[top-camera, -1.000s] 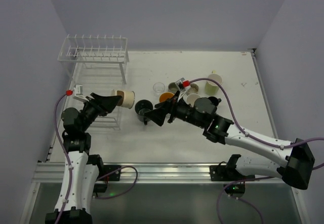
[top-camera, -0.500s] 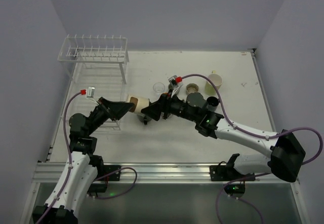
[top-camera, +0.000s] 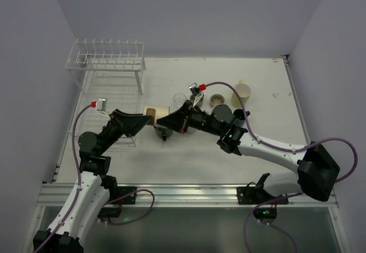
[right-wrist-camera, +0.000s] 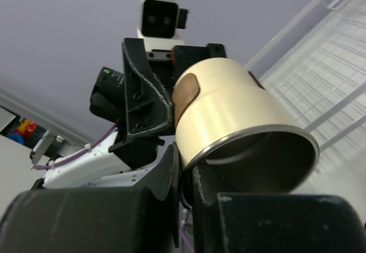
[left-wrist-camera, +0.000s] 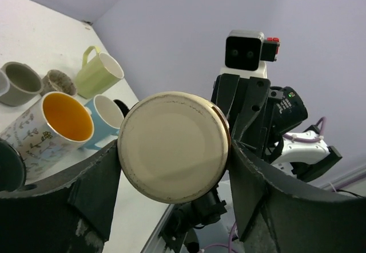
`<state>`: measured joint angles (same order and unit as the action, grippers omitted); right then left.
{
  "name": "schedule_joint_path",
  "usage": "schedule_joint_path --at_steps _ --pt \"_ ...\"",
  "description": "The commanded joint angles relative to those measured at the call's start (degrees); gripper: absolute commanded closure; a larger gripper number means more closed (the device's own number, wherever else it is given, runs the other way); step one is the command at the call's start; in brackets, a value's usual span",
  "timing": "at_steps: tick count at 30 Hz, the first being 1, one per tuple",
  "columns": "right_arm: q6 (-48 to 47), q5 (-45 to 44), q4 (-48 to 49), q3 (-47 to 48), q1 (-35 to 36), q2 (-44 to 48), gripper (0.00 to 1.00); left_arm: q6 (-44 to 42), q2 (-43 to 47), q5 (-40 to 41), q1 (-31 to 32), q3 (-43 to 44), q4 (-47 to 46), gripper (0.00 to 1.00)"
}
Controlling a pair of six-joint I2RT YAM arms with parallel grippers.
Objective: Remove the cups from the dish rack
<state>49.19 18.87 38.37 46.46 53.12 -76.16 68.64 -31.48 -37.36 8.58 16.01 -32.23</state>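
A tan cup (top-camera: 157, 114) hangs sideways in the air between both arms, just right of the dish rack's lower tray. My left gripper (top-camera: 150, 117) is starting to open around its base; in the left wrist view the fingers sit against both sides of the cup's cream bottom (left-wrist-camera: 171, 147). My right gripper (top-camera: 167, 119) is shut on the cup's rim, one finger inside the mouth and one outside (right-wrist-camera: 187, 178). The dish rack (top-camera: 108, 61) stands at the far left, its white wire grid (right-wrist-camera: 337, 64) behind the cup (right-wrist-camera: 229, 110).
Other cups stand on the table: a dark one (top-camera: 164, 131) right under the held cup, a clear glass (top-camera: 179, 98), a brownish cup (top-camera: 217, 99) and a pale green mug (top-camera: 242, 94). An orange-inside mug (left-wrist-camera: 63, 118) and a light blue cup (left-wrist-camera: 106, 113) stand close together.
Both arms came together over the table. My right gripper, open a second ago, has closed on the rim of the cup that my left gripper carried away from the rack.
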Motion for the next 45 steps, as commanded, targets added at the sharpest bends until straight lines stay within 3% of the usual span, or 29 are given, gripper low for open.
schedule_joint_path --at_steps 1,4,6,14,18,23,37,40,45 --pt "-0.58 -2.00 6.72 -1.36 0.14 3.91 1.00 -3.24 -0.59 -3.06 1.26 -0.37 -1.26 0.27" --pt "-5.32 -3.05 -2.83 -1.46 0.14 8.21 1.00 -11.29 -0.60 -2.89 1.26 5.14 6.62 0.08" --pt "-9.27 -4.80 -14.42 -1.28 0.14 11.97 1.00 -17.37 -0.59 -0.70 1.26 9.28 17.95 0.00" --pt "-21.32 -16.29 -63.86 3.20 0.14 18.15 1.00 -43.66 -2.61 13.08 1.26 27.05 50.11 0.00" --pt "-21.77 -22.90 -76.39 3.38 0.23 16.92 1.00 -50.18 -1.13 24.50 1.26 28.02 56.21 0.00" --pt "-20.72 -30.90 -80.72 4.94 0.23 10.54 1.00 -50.80 1.95 26.81 1.26 24.25 55.35 0.00" --pt "-23.00 -34.17 -79.59 14.80 3.04 -11.45 0.99 -51.24 4.15 30.25 1.18 20.90 52.97 0.00" --pt "-23.17 -33.20 -78.80 15.15 3.65 -12.87 0.90 -51.33 4.41 30.33 1.09 20.73 53.06 0.00" --pt "-23.70 -32.76 -77.75 15.15 4.18 -12.97 0.55 -51.33 4.24 30.33 1.09 20.64 52.97 0.00"
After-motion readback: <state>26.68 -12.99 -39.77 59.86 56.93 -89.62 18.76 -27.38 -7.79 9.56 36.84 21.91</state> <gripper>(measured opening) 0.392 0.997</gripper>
